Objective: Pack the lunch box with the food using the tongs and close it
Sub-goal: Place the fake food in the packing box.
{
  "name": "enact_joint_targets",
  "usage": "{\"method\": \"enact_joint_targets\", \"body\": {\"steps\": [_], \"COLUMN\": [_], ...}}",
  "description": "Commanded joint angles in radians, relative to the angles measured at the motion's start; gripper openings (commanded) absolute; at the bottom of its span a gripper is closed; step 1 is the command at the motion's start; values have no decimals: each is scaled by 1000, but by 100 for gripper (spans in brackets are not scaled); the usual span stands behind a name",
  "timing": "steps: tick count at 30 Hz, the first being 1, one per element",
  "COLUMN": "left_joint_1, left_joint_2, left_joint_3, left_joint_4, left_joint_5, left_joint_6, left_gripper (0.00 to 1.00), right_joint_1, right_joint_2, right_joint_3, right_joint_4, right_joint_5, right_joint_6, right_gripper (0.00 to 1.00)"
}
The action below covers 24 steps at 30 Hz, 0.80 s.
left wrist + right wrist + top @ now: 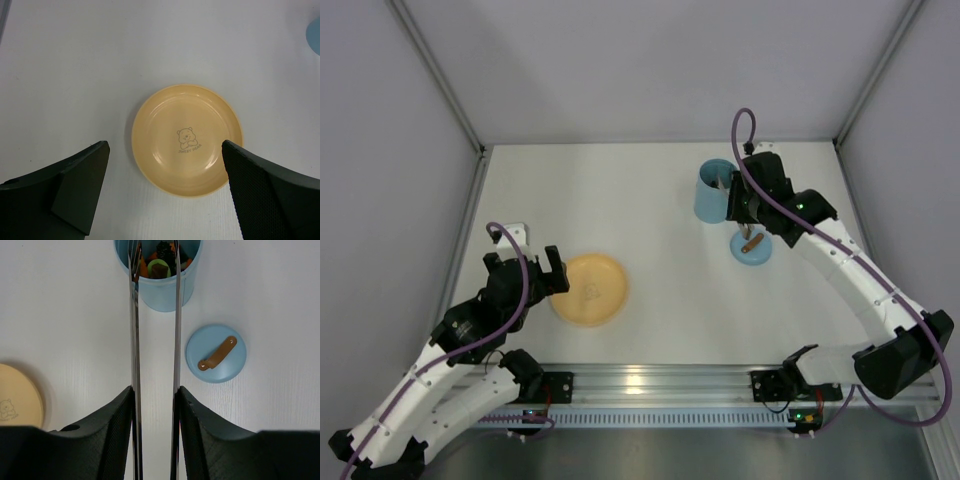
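Observation:
The light blue lunch box (159, 287) stands upright and uncovered at the top of the right wrist view, with the food (159, 267), orange, green, brown and black pieces, inside it. My right gripper (155, 390) is shut on the tongs (133, 330), one finger on each slim metal arm. The arms run nearly parallel with a gap between them, and their tips reach into the box's mouth. The round blue lid (216, 353) with its brown handle lies flat on the table beside the box. From above, the lunch box (713, 192) sits far right, just under my right gripper (740, 205). My left gripper (165, 145) is open and holds nothing.
A yellow-orange plate (187, 140) with a bear print lies under my left gripper (545, 270), with nothing on it; it shows as the plate (590, 289) at the near left. White walls enclose the table on three sides. The lid (752, 247) lies in front of the box.

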State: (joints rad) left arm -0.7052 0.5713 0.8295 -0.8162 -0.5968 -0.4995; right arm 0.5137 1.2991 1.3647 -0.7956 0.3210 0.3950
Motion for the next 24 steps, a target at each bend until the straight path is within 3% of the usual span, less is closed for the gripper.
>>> {"method": "enact_joint_targets", "body": {"steps": [1,8,13,18,24], "left_joint_1": [-4,-4,-4,-4,-4], "left_joint_2": [-4,-2,4,1,-4], "left_joint_3": [2,3,5,3,3], "left_joint_4": [40,40,38,37,37], "left_joint_5": [-18,-17,-17,-20,-18], "left_joint_6": [-4,-4,-2,-7,-7], "left_gripper": [99,99,99,99,99], "right_joint_1": [-21,-6,112,223,224], "right_joint_2": [-24,-78,-51,80,232], "right_joint_3": [63,62,73,80,97], "right_joint_4": [-2,-5,15,105,205], "right_joint_5": [0,-62,-54,-57,-92], "right_joint_6": [-10,-8,5,27,31], "right_gripper": [39,39,38,39,39]}}
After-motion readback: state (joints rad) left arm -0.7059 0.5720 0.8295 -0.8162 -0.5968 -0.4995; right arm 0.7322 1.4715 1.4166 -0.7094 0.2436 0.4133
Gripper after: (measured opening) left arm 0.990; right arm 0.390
